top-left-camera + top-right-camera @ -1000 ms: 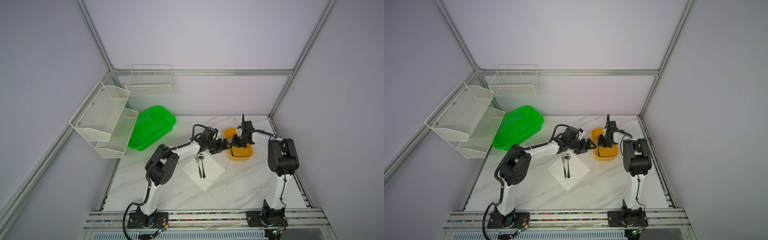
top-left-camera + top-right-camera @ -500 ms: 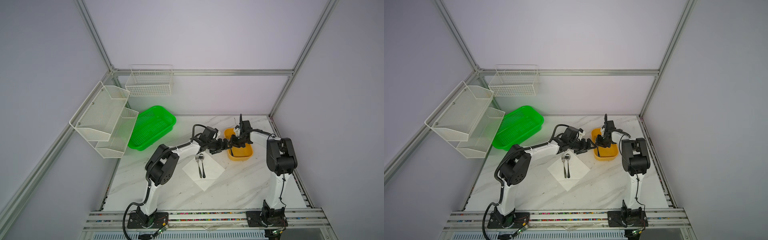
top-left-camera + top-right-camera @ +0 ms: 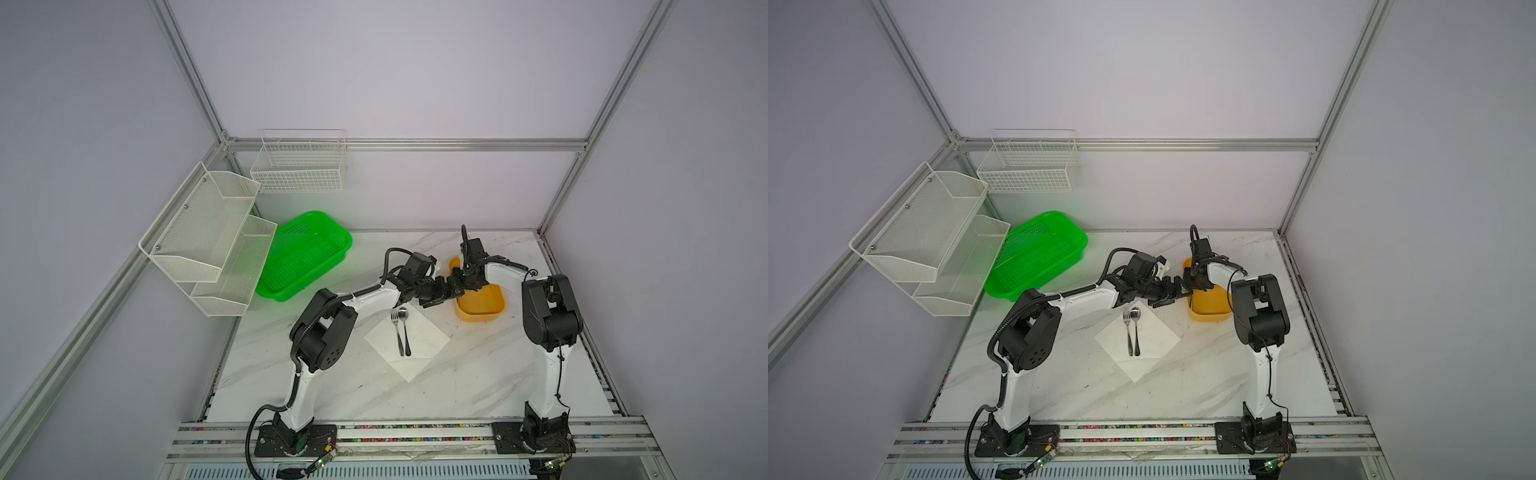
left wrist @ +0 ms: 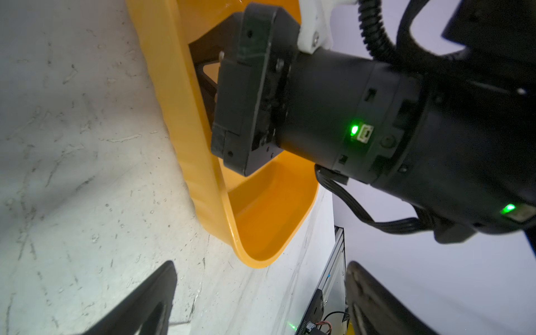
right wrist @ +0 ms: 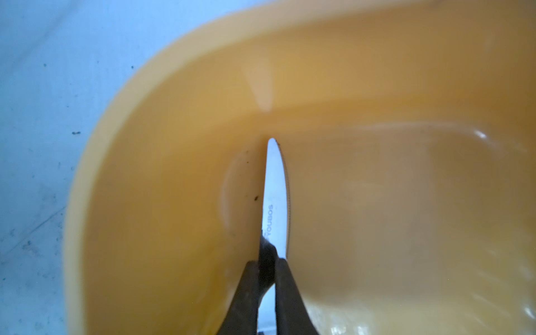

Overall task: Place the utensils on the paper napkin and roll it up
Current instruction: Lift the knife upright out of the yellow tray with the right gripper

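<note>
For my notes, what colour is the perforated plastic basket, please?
Bright green basket, clearest in a top view.

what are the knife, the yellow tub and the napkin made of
The knife looks like polished steel: a bright, mirror-like blade with brand lettering and a fine serrated edge. The tub seems to be moulded plastic, smooth and slightly glossy, with soft highlights and rounded corners. The napkin appears to be thin matte paper, white and lying flat; its texture is too small to tell.

Fork (image 3: pixel 1128 332) and spoon (image 3: pixel 1136 334) lie side by side (fork leftward) on the paper napkin (image 3: pixel 1158 340).
</note>
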`<control>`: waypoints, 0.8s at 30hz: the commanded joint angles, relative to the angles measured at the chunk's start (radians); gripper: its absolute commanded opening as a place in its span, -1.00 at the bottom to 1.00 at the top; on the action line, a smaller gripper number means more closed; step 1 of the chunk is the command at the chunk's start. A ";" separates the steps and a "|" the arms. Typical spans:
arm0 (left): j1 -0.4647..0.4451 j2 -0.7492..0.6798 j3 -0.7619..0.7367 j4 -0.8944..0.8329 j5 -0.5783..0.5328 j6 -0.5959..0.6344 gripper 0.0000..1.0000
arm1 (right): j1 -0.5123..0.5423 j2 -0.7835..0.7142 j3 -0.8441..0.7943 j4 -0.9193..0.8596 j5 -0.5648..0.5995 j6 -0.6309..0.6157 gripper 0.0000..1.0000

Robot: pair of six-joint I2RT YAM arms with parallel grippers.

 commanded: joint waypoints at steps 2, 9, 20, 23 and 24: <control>-0.005 -0.058 0.005 0.039 0.001 -0.005 0.79 | -0.018 0.075 -0.052 -0.149 0.068 0.025 -0.78; -0.005 -0.058 0.005 0.037 0.003 -0.005 0.79 | -0.040 0.057 -0.055 -0.136 -0.029 0.037 -0.71; -0.005 -0.057 0.005 0.038 0.004 -0.004 0.79 | -0.033 0.053 -0.074 -0.147 -0.109 0.049 -0.53; -0.004 -0.057 0.005 0.036 0.004 -0.002 0.79 | -0.034 0.036 -0.074 -0.132 -0.121 0.068 -0.52; -0.005 -0.058 0.005 0.034 0.004 -0.002 0.79 | -0.035 0.029 -0.073 -0.128 -0.125 0.072 -0.52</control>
